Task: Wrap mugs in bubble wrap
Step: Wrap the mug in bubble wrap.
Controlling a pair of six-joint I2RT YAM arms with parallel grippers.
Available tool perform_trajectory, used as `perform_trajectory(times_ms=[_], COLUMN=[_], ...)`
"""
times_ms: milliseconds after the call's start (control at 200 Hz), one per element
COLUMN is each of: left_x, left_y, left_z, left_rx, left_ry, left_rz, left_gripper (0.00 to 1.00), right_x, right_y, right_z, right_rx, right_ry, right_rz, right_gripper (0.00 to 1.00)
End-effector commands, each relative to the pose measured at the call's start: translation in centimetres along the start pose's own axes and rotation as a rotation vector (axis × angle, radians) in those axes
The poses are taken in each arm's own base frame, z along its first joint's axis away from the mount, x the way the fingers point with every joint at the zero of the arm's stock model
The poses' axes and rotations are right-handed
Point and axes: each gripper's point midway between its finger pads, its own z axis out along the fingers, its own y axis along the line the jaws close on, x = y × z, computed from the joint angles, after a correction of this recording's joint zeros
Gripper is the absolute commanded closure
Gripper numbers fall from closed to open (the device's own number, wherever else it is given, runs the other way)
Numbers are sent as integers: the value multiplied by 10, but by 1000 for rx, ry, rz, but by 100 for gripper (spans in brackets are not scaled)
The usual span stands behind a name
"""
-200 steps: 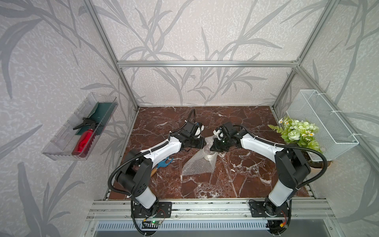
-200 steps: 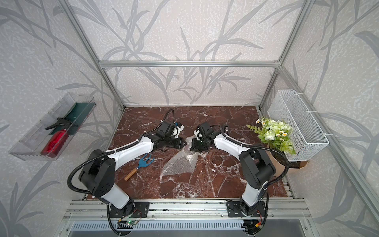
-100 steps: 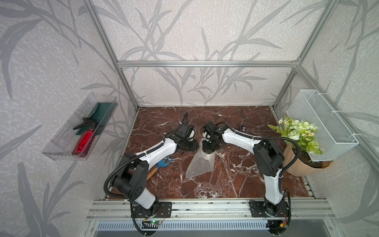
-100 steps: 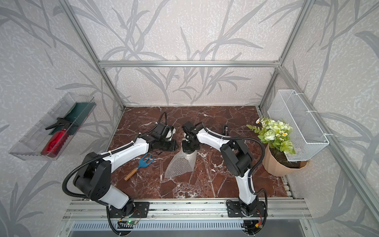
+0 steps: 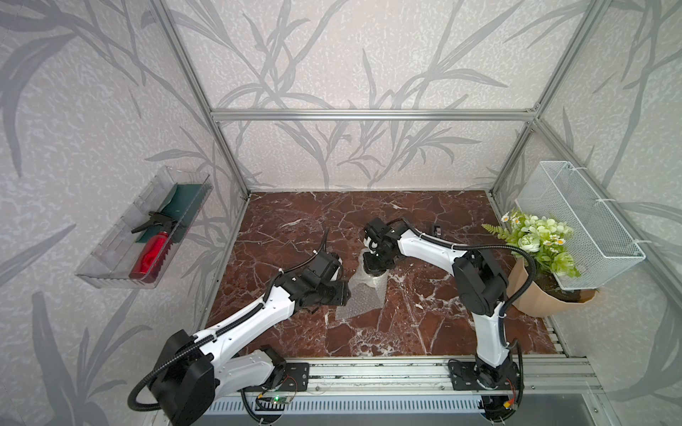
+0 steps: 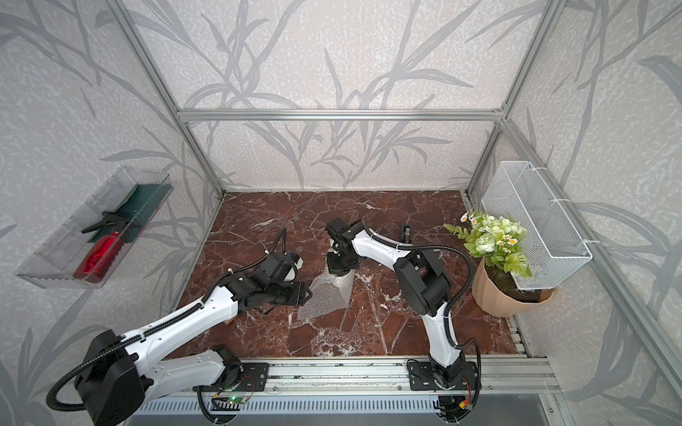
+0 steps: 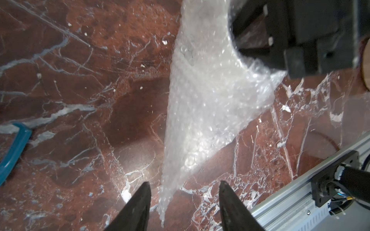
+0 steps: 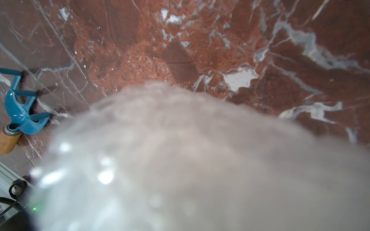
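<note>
While the right gripper (image 5: 373, 266) holds its jaws pressed together on the gathered top of the bubble wrap (image 5: 363, 297), the sheet hangs from it as a crumpled cone near the middle of the marble table (image 5: 424, 332), its lower edge resting on the stone. In the left wrist view the left gripper (image 7: 183, 185) is spread, with its dark fingers (image 7: 138, 206) on either side of the wrap's narrow tip and a gap on each side.

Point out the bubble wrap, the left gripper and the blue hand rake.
bubble wrap (image 7: 204, 96), left wrist view, middle of the crinkled sheet.
left gripper (image 7: 184, 182), left wrist view, midway between its open fingertips.
blue hand rake (image 8: 16, 116), right wrist view, on its blue head.
</note>
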Motion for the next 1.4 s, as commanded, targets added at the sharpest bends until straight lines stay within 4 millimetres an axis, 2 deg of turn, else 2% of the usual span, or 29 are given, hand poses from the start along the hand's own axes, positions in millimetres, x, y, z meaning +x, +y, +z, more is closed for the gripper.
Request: perform_trajectory(times_ms=[0, 140, 210, 285, 365, 450, 635, 790, 955, 1125, 1395], left_x=[20, 30, 30, 26, 22, 12, -17, -46, -59, -73, -89], left_y=[22, 31, 31, 24, 10, -3, -33, -47, -47, -51, -63], left_z=[10, 25, 31, 36, 38, 32, 9, -6, -4, -4, -4], left_rx=[-113, -169, -170, -141, -81, -38, 72, 115, 122, 144, 176], left_ry=[47, 94, 104, 112, 116, 102, 8, -88, -82, -105, -113], left_rz=[-32, -38, -32, -21, -17, -1, 24, 18, -9, -24, -23], left_gripper=[44, 45, 50, 58, 73, 86, 100, 100, 100, 100, 100], right_x=[37, 37, 38, 39, 40, 40, 36, 36, 35, 35, 34], right_y=[-30, -28, -27, -27, -27, -25, -19, -10, 2, 11, 16], right_z=[41, 40, 40, 42, 44, 43, 38, 24, -6, -38, -73], right_rx=[88, 74, 67, 60, 52, 41, 14, -22, -63, -108, -157], right_ry=[160, 154, 154, 155, 158, 153, 139, 120, 65, 15, -23], right_rz=[50, 51, 51, 55, 57, 57, 50, 40, 21, 15, 21], right_gripper=[100, 100, 100, 100, 100, 100, 100, 100, 83, 72, 58])
